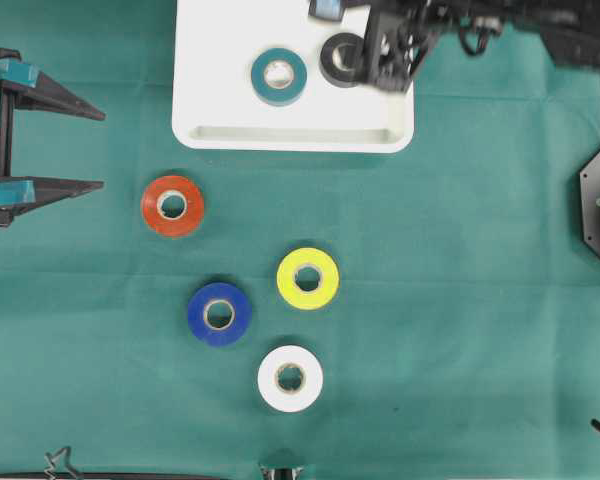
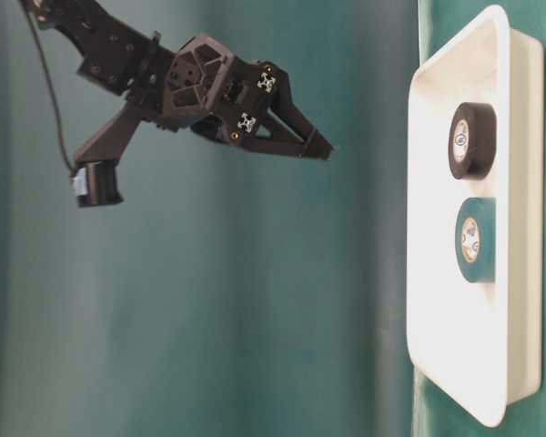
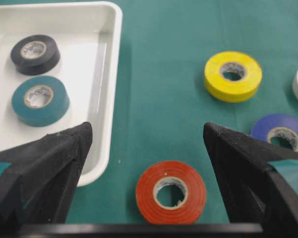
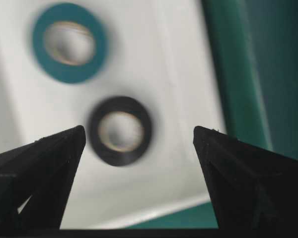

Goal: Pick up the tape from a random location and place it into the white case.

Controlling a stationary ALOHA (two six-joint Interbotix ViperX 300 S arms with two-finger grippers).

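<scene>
Black tape and teal tape lie in the white case, the right end effector hangs empty, jaws apart, above them, so next comes a roll at six o'clock, perhaps the red tape.

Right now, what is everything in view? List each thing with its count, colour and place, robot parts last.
white case: one, white, top middle of the overhead view, on the cloth.
teal tape roll: one, teal, flat inside the white case.
black tape roll: one, black, flat inside the white case, beside the teal roll.
red tape roll: one, red, on the cloth below the case.
yellow tape roll: one, yellow, on the cloth near the middle.
blue tape roll: one, blue, lower left of the yellow roll.
white tape roll: one, white, lowest on the cloth.
table cloth: one, green, under everything.
left gripper: one, black, open, at the left edge, holding nothing.
right gripper: one, black, open, raised above the case, holding nothing.
</scene>
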